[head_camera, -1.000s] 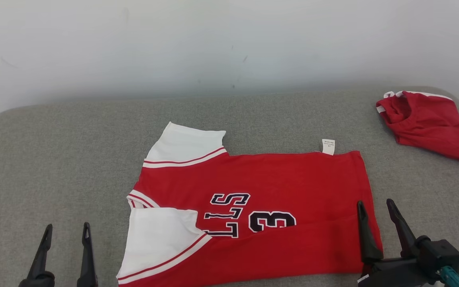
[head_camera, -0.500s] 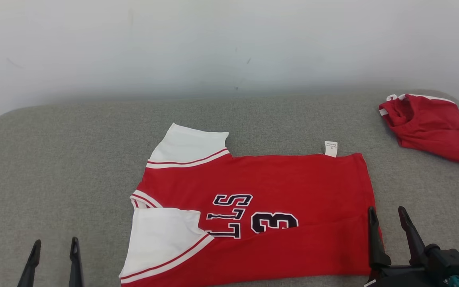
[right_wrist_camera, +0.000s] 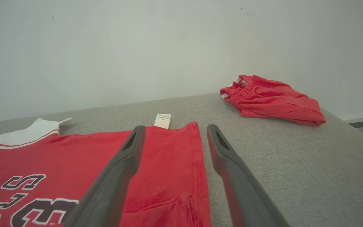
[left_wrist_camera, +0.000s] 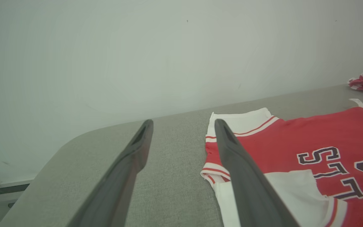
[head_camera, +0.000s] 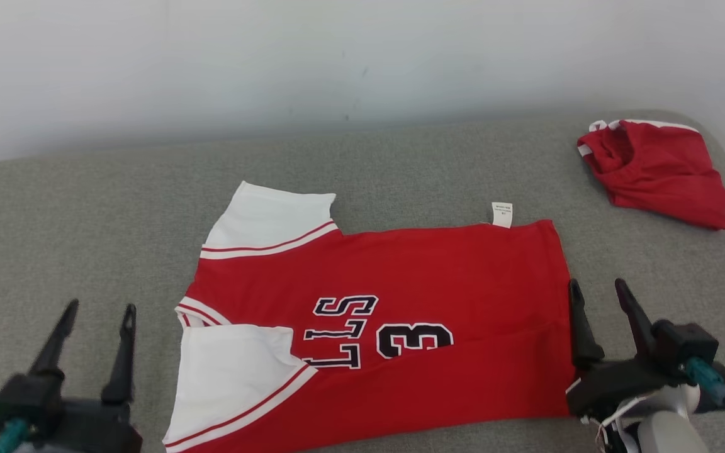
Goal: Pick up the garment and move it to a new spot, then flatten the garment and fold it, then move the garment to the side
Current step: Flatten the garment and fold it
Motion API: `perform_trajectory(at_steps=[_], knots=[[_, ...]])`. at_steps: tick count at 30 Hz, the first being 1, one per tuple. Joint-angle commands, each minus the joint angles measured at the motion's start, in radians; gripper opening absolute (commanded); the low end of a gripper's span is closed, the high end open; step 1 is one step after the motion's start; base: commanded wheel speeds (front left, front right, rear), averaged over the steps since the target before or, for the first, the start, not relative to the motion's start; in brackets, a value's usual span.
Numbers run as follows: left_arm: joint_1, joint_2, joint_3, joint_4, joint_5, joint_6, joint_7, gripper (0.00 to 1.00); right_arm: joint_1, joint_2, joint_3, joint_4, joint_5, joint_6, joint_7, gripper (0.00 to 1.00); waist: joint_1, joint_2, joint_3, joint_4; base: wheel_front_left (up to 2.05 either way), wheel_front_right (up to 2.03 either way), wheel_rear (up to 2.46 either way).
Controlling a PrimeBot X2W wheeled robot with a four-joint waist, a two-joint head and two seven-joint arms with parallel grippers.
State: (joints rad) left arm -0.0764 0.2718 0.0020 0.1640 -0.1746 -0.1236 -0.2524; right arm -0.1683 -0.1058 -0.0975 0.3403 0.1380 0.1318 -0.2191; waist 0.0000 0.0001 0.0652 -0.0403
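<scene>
- The right gripper point(head_camera: 596, 284) is spread wide and empty at the red jersey's point(head_camera: 400, 270) hem, with one finger over cloth and one over bare counter point(head_camera: 85, 207).
- The left gripper point(head_camera: 101, 306) is also wide and empty, near the white sleeves and clear of them.
- The jersey lies flat mid-counter.
- Bunched red shorts point(head_camera: 658, 170) sit at the far right corner.
</scene>
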Motion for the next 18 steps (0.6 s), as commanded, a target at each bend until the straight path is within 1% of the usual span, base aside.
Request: perform_trajectory(at_steps=[1, 3, 4, 9, 11, 12, 13, 15, 18], knots=[[-0.054, 0.029, -0.010, 0.019, -0.012, -0.003, 0.004, 1.00, -0.038, -0.008, 0.002, 0.020, -0.003, -0.003, 0.011, 1.00, 0.0000, -0.0001, 0.051, -0.042, 0.00, 0.00, 0.00], [-0.141, 0.063, -0.032, 0.051, -0.048, -0.007, 0.022, 1.00, -0.111, -0.013, 0.008, 0.056, 0.003, -0.003, 0.019, 1.00, 0.0000, -0.0001, 0.086, -0.060, 0.00, 0.00, 0.00], [-0.183, 0.088, -0.052, 0.064, -0.061, -0.008, 0.031, 1.00, -0.146, -0.015, 0.012, 0.080, 0.000, -0.003, 0.029, 1.00, 0.0000, -0.0001, 0.108, -0.072, 0.00, 0.00, 0.00], [-0.396, 0.206, -0.170, 0.130, -0.193, -0.006, 0.100, 1.00, -0.329, -0.006, 0.030, 0.199, -0.009, -0.003, 0.045, 1.00, 0.0000, -0.0001, 0.214, -0.118, 0.00, 0.00, 0.00], [-0.473, 0.244, -0.219, 0.156, -0.252, -0.006, 0.123, 1.00, -0.393, 0.001, 0.035, 0.252, -0.017, -0.003, 0.046, 1.00, 0.0000, -0.0001, 0.248, -0.133, 0.00, 0.00, 0.00], [-0.542, 0.289, -0.270, 0.186, -0.295, -0.006, 0.155, 1.00, -0.454, 0.006, 0.039, 0.302, -0.021, -0.003, 0.043, 1.00, 0.0000, -0.0001, 0.281, -0.148, 0.00, 0.00, 0.00], [-0.573, 0.308, -0.293, 0.201, -0.316, -0.006, 0.170, 1.00, -0.481, 0.010, 0.043, 0.327, -0.024, -0.003, 0.047, 1.00, 0.0000, -0.0001, 0.295, -0.155, 0.00, 0.00, 0.00], [-0.628, 0.327, -0.340, 0.231, -0.370, -0.005, 0.197, 1.00, -0.533, 0.015, 0.049, 0.371, -0.025, -0.003, 0.039, 1.00, 0.0000, -0.0001, 0.318, -0.168, 0.00, 0.00, 0.00], [-0.697, 0.364, -0.407, 0.279, -0.413, -0.005, 0.231, 1.00, -0.598, 0.023, 0.058, 0.429, -0.028, -0.003, 0.034, 1.00, 0.0000, -0.0001, 0.345, -0.189, 0.00, 0.00, 0.00]])
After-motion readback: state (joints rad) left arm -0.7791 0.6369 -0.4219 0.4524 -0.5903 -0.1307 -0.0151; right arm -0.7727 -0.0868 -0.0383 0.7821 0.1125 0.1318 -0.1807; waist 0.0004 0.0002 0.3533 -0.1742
